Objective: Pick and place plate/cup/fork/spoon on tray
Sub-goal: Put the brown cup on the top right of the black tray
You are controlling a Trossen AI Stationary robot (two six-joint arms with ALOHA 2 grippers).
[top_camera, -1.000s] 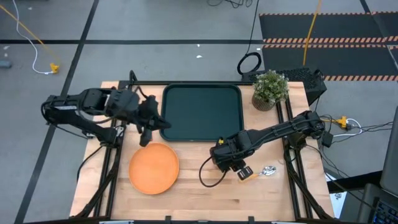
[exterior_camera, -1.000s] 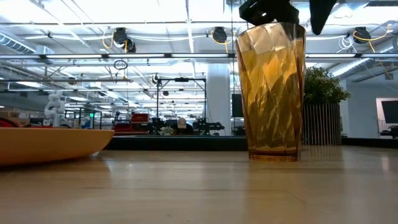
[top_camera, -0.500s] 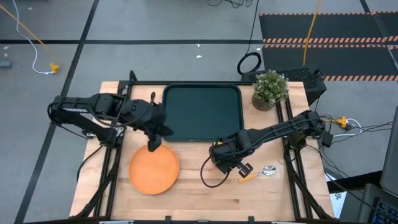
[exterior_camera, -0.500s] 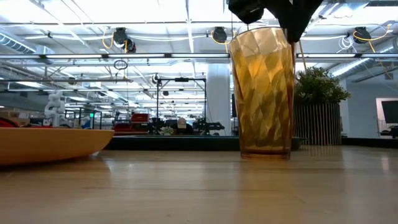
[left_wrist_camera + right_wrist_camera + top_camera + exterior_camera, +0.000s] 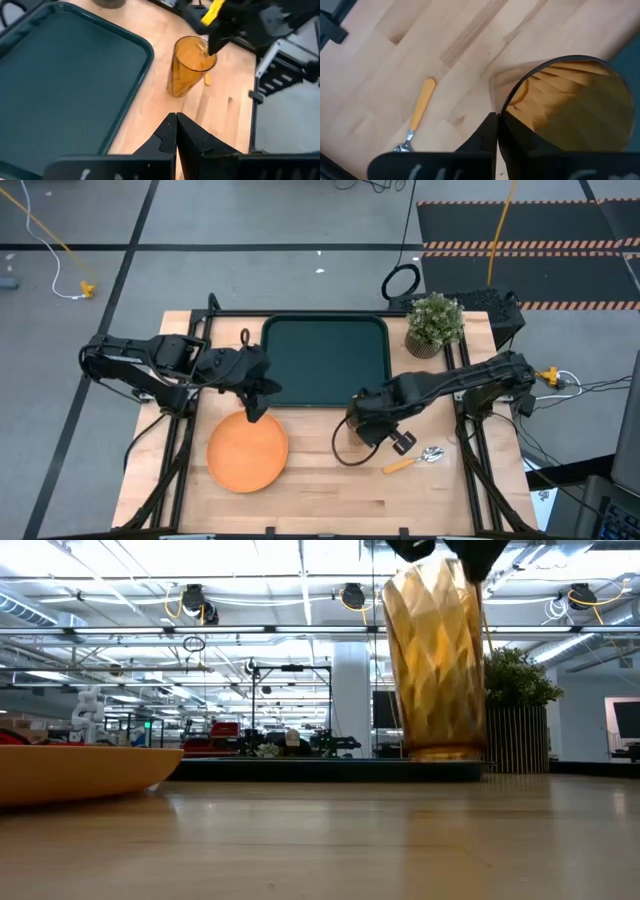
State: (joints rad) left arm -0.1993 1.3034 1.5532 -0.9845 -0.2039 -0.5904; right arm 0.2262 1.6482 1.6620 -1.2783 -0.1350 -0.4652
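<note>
The amber cup (image 5: 435, 660) hangs off the table near the dark green tray's (image 5: 325, 360) near right corner, with my right gripper (image 5: 495, 127) shut on it. The left wrist view also shows the cup (image 5: 187, 67) beside the tray (image 5: 60, 75). The orange plate (image 5: 247, 452) lies flat on the table at the near left. My left gripper (image 5: 253, 412) is shut and hovers over the plate's far rim, holding nothing. The orange-handled spoon (image 5: 415, 458) lies on the table right of the cup. The fork is out of view. My right gripper pinches the cup's rim (image 5: 504, 111), with one finger inside the cup and one outside. The fingers come from above, pointing down. The cup hangs below them, slightly tilted, its base (image 5: 440, 752) clear of the table.
A potted green plant (image 5: 435, 323) stands at the far right corner, beside the tray. A black cable loops from my right gripper near the cup (image 5: 340, 455). Bare wood lies along the near edge between the plate and the spoon.
My right gripper has shut on the cup's rim and raised the cup off the table, moving a little toward the far edge. My left gripper, still shut, has sunk a little above the plate's far rim.
</note>
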